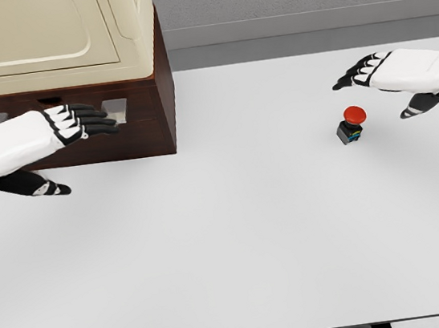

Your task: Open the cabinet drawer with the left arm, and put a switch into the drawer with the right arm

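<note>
Switch [350, 126]: stood on the table, right of centre, upright, with a round red cap on a small dark boxy base showing a speck of blue-green; well apart from the cabinet.
Table [239, 250]: plain white, flat and matte, with a dark front edge; its near part carried nothing.
Right hand [383, 82]: hung just beyond and to the right of the switch, not touching it; white shell palm, black jointed fingers stretched toward the left, thumb hanging down, nothing held. The switch lay down and to the left of this palm, so the reach looked short; this hand was by far the nearer to it.
Left hand [54, 137]: lay in front of the cabinet's dark front, black fingers extended rightward and flat, thumb dropped below, nothing grasped. Its fingertips [109, 123] sat just beside a pale handle.
Handle [115, 111]: a pale rectangular piece on the drawer front; a second like it showed near the left edge. Whether the fingers touched it could not be told.
Drawer [145, 121]: dark reddish-brown wood, smooth, long axis running left to right; it looked shut, so opening appeared to be the step not yet done.
Cabinet [48, 33]: cream upper body with a rounded inset panel, glossy, sitting at the table's far left corner.
</note>
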`<control>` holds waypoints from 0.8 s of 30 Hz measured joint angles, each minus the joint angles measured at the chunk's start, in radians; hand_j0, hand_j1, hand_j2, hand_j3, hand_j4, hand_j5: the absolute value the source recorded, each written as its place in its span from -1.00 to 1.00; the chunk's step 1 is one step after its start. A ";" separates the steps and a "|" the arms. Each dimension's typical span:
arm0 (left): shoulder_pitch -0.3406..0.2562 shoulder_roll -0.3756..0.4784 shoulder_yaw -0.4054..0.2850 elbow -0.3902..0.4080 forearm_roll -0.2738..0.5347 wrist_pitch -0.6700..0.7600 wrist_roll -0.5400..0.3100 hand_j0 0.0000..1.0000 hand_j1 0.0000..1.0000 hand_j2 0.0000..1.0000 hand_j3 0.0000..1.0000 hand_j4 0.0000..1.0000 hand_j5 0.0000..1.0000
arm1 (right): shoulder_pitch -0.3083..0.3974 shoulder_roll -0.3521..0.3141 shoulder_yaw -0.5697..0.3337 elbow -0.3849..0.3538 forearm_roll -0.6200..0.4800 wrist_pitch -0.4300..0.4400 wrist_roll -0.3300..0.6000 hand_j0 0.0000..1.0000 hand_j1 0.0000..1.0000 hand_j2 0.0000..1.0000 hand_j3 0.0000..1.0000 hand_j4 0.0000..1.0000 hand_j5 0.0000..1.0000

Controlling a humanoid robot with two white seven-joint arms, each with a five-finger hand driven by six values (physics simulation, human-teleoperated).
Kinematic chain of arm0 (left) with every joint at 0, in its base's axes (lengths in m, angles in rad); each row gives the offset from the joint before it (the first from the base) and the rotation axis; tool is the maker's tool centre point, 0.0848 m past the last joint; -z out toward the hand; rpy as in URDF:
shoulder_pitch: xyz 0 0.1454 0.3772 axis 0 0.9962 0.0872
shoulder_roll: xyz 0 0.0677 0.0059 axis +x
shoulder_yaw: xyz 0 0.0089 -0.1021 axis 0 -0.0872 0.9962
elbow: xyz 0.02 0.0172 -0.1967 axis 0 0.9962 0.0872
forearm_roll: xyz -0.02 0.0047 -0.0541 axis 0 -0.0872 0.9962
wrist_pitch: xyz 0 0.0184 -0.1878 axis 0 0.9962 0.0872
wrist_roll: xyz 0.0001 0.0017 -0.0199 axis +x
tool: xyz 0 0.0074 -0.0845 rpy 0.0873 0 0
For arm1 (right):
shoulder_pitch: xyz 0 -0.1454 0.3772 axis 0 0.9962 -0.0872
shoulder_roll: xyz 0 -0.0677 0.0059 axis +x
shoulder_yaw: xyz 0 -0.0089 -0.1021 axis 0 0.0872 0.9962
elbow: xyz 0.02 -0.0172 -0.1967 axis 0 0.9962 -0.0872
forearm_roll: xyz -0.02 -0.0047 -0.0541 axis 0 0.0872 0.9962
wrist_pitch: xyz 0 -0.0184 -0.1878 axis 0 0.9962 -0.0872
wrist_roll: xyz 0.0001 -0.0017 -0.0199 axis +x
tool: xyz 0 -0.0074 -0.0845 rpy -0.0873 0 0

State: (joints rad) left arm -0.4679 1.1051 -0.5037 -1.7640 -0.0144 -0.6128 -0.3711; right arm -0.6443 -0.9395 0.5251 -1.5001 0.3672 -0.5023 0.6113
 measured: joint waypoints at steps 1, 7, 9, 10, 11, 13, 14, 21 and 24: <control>-0.005 0.002 -0.007 0.000 0.003 0.000 -0.001 1.00 1.00 1.00 1.00 1.00 1.00 | 0.002 -0.001 0.000 0.001 0.000 0.000 0.000 1.00 1.00 1.00 1.00 1.00 1.00; -0.348 0.039 -0.259 0.000 0.106 0.000 -0.003 1.00 1.00 1.00 1.00 1.00 1.00 | -0.002 -0.005 0.000 0.006 0.000 0.001 0.000 1.00 1.00 1.00 1.00 1.00 1.00; -0.514 0.053 -0.407 0.000 0.159 0.001 -0.003 1.00 1.00 1.00 1.00 1.00 1.00 | 0.002 -0.006 0.000 0.010 -0.001 0.001 0.000 1.00 1.00 1.00 1.00 1.00 1.00; -0.571 0.057 -0.486 0.000 0.183 0.001 -0.003 1.00 1.00 1.00 1.00 1.00 1.00 | 0.005 -0.006 0.000 0.013 -0.001 0.002 0.000 1.00 1.00 1.00 1.00 1.00 1.00; -0.662 0.064 -0.571 0.000 0.214 0.000 -0.003 1.00 1.00 1.00 1.00 1.00 1.00 | 0.005 -0.006 0.001 0.018 -0.001 0.003 0.000 1.00 1.00 1.00 1.00 1.00 1.00; -0.779 0.082 -0.730 0.001 0.290 0.000 -0.003 1.00 1.00 1.00 1.00 1.00 1.00 | 0.003 -0.001 0.002 0.041 -0.002 0.003 0.000 1.00 1.00 1.00 1.00 1.00 1.00; -0.794 0.090 -0.792 0.001 0.329 0.001 -0.003 1.00 1.00 1.00 1.00 1.00 1.00 | 0.003 0.001 0.004 0.057 -0.002 0.004 0.000 1.00 1.00 1.00 1.00 1.00 1.00; -0.857 0.144 -0.987 0.008 0.477 0.000 -0.003 1.00 1.00 1.00 1.00 1.00 1.00 | 0.002 0.026 0.011 0.098 -0.004 0.004 0.000 1.00 1.00 1.00 1.00 1.00 1.00; -0.859 0.149 -0.994 0.009 0.494 0.000 -0.003 1.00 1.00 1.00 1.00 1.00 1.00 | -0.005 0.043 0.012 0.100 -0.003 0.006 0.000 1.00 1.00 1.00 1.00 1.00 1.00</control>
State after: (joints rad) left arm -1.3269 1.2546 -1.4975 -1.7549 0.4794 -0.6129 -0.3746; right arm -0.6489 -0.8963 0.5374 -1.3997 0.3642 -0.4967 0.6113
